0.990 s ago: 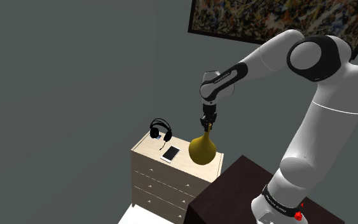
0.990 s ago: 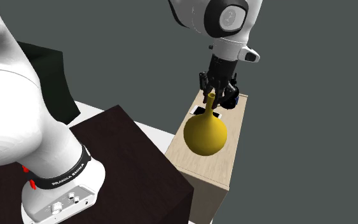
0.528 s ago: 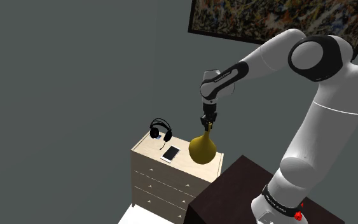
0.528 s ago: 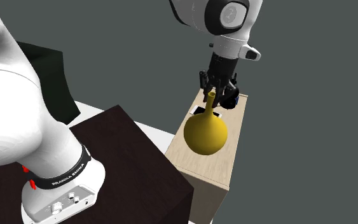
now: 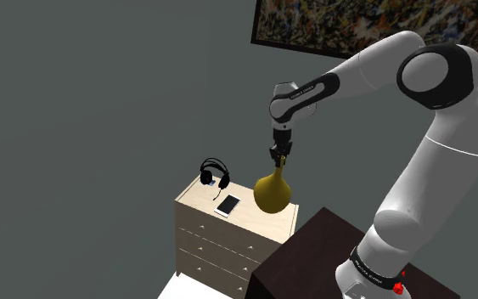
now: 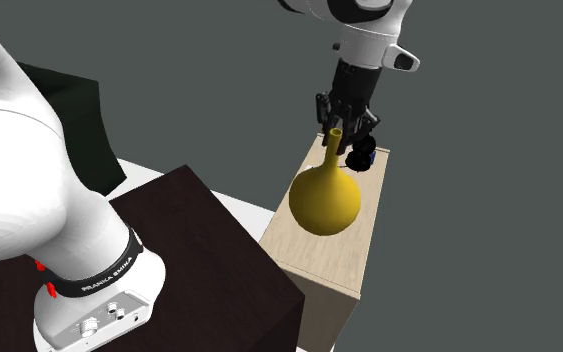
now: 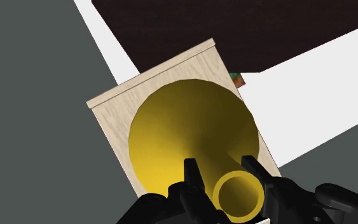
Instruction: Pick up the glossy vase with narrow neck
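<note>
A glossy yellow vase (image 5: 272,193) (image 6: 326,199) with a round belly and a narrow neck hangs just above the light wooden dresser (image 5: 201,216) (image 6: 347,253). My black gripper (image 5: 281,158) (image 6: 343,136) is shut on the top of the vase's neck, coming straight down onto it. In the wrist view the fingers (image 7: 192,177) clasp the neck's open rim on either side, with the vase's belly (image 7: 177,140) below and the dresser top (image 7: 117,114) beneath it.
Black headphones (image 5: 215,173) and a white phone (image 5: 227,205) lie on the dresser's far half. The dark stand (image 5: 313,255) (image 6: 189,250) is beside the dresser. A framed painting (image 5: 347,21) hangs on the grey wall. White floor (image 7: 304,114) surrounds the dresser.
The gripper has risen with the vase in it, lifting the vase a little higher off the dresser top. The grip on the neck is unchanged.
</note>
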Tool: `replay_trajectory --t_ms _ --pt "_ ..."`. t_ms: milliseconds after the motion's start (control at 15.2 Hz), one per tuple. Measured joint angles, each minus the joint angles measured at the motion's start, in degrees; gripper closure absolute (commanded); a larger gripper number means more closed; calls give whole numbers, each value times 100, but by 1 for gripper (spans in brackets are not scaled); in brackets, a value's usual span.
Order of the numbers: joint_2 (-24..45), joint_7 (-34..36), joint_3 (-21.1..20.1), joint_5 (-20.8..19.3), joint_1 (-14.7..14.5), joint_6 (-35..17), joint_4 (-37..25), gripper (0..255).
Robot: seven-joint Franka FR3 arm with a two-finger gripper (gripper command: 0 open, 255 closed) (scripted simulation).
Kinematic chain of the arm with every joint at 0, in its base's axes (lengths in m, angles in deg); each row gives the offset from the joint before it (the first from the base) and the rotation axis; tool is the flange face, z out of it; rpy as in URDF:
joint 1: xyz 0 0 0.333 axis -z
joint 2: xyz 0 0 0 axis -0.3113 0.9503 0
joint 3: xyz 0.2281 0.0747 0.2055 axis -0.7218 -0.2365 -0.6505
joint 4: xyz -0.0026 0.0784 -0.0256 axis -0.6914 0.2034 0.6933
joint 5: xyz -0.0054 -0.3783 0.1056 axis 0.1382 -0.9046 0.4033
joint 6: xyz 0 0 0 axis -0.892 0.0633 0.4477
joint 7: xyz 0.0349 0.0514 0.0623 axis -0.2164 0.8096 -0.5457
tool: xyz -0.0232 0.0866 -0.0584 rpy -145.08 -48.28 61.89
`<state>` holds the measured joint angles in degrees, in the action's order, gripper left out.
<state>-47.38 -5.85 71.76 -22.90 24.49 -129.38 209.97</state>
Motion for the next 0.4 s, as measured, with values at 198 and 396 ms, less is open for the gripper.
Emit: replay_trajectory --t_ms 198,396 --pt "-105 21 -14 1 -16 219 -113 255" --pt "-232 8 -8 -11 -10 403 -172 255"
